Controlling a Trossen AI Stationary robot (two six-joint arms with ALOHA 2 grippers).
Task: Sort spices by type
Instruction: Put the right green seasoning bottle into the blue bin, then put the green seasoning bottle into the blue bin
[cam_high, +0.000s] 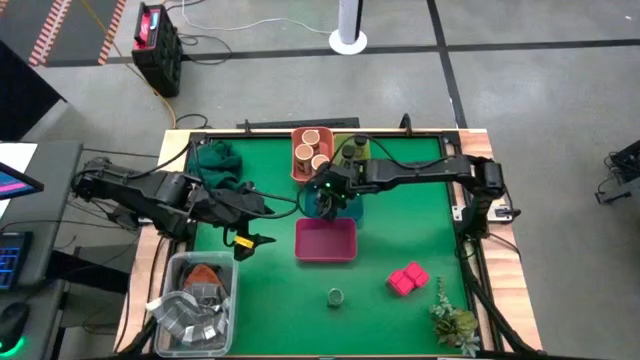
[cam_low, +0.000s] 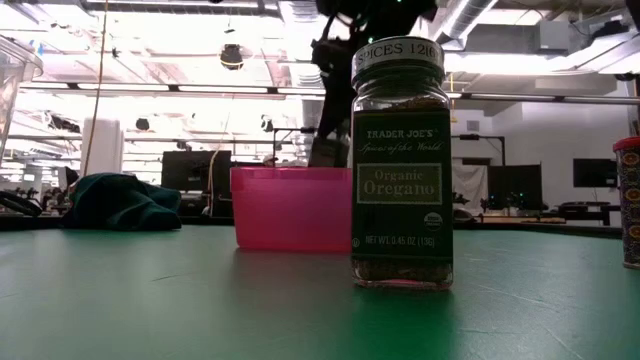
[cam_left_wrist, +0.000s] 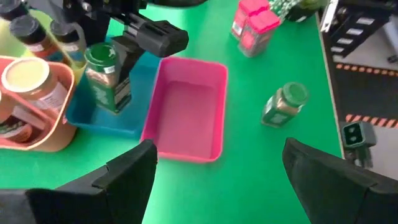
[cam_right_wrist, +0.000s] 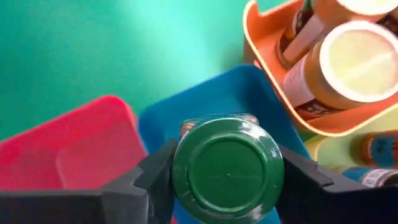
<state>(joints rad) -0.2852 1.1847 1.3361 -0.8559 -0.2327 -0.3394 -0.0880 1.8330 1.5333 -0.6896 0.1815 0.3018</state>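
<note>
My right gripper (cam_high: 330, 190) hangs over the blue tray (cam_high: 345, 210), shut on a green-lidded jar (cam_left_wrist: 106, 78). A second green-lidded jar (cam_high: 335, 296), labelled oregano (cam_low: 400, 170), stands upright on the green mat near the front edge. Two pink-lidded spice containers stand to its right. Tan-topped jars (cam_high: 312, 150) stand in the orange tray (cam_high: 298, 165). Dark jars (cam_high: 352, 150) stand in the yellow tray beside it. The pink tray (cam_high: 325, 240) holds nothing. My left gripper (cam_left_wrist: 217, 174) is open at the table's left, touching nothing. My right gripper pinches the green-lidded jar by its body below the lid, with one finger (cam_right_wrist: 155, 171) on each side. The fingers come from above, pointing down. The jar hangs upright between them with its base inside the blue tray (cam_right_wrist: 249, 93); whether it touches the tray's floor I cannot tell.
A dark green cloth (cam_high: 215, 160) lies at the far left corner. A clear bin (cam_high: 190, 305) with grey pieces sits at the near left. A leafy sprig (cam_high: 450, 320) lies at the near right corner. Open mat lies between the pink tray and the pink-lidded spice containers.
</note>
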